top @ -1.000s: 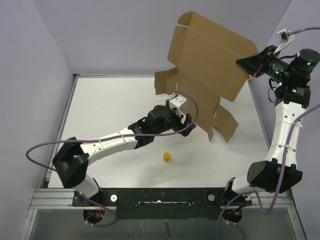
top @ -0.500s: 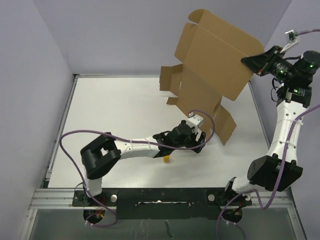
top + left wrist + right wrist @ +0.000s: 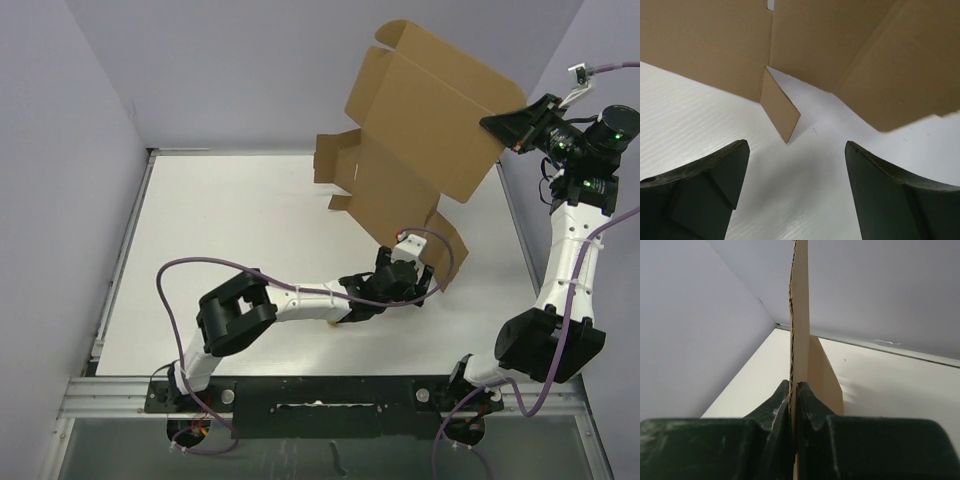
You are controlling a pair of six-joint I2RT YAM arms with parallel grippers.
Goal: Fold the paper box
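overhead and wrists share paper box (image 3: 425, 125)

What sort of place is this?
Probably a lab test bench for robots: a left arm and right arm at a white table, plain walls around it, the right pincer gripping a cardboard box.

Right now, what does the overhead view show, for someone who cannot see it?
The right gripper pinches one edge of an unfolded brown paper box, holding it upright over a white table. The open left gripper hovers near its lowest flap.
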